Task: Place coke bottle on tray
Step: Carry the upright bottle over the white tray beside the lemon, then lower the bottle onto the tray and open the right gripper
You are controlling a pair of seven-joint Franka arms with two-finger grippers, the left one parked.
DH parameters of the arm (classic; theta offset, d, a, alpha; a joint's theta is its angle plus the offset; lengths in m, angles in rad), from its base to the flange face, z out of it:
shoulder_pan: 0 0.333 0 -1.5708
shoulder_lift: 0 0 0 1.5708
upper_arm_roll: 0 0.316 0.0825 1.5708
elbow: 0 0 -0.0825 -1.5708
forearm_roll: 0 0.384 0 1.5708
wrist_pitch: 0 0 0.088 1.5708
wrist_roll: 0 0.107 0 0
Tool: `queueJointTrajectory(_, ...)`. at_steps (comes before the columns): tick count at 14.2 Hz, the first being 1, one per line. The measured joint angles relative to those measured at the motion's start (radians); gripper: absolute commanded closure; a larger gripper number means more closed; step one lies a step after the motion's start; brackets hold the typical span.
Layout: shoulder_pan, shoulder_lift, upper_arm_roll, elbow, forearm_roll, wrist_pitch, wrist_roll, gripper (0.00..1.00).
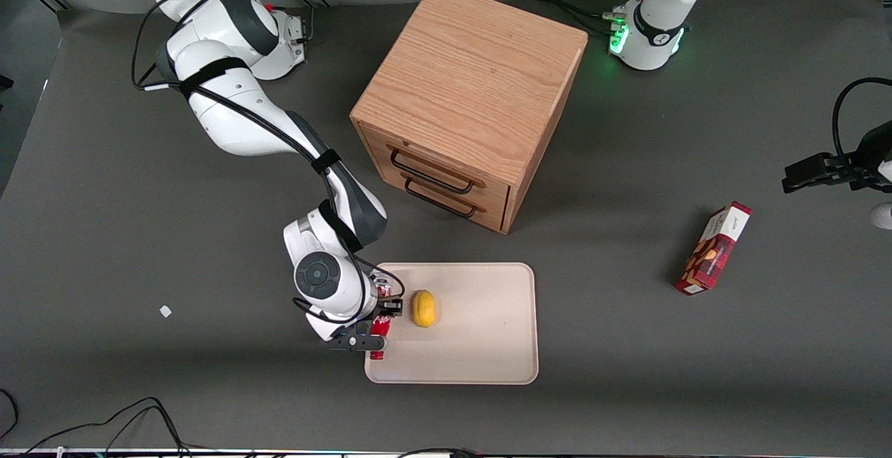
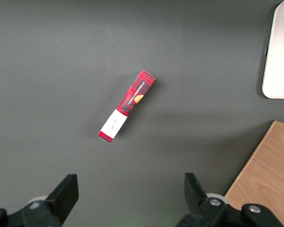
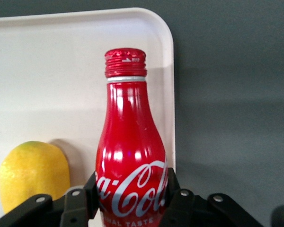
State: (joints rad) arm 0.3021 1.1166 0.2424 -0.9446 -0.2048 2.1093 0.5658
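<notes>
Over the tray's (image 1: 488,346) working-arm end, the claw (image 1: 373,336) hangs clamped on the coke bottle (image 3: 130,156), fingers pinching its lower body. The bottle hovers by the rim, beside a lemon (image 1: 424,308). Best move, likely: lower straight, bottle on its side inside the rim, then release.

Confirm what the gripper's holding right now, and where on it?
The gripper is shut on the coke bottle, pinching its lower body at the white script; neck and cap are free, over the tray edge, beside the lemon.
</notes>
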Motion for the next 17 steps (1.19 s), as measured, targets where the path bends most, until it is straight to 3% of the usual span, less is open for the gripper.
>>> queueJointTrajectory(3, 0.000, 0.013, 0.000, 0.001, 0.000, 0.009, 0.000, 0.69)
queueJointTrajectory(4, 0.000, 0.015, -0.001, 0.001, 0.000, 0.009, -0.001, 0.55)
queueJointTrajectory(5, 0.000, 0.016, -0.001, 0.001, 0.000, 0.009, -0.001, 0.01)
queueJointTrajectory(17, -0.002, 0.016, -0.002, 0.016, 0.000, 0.010, -0.001, 0.00)
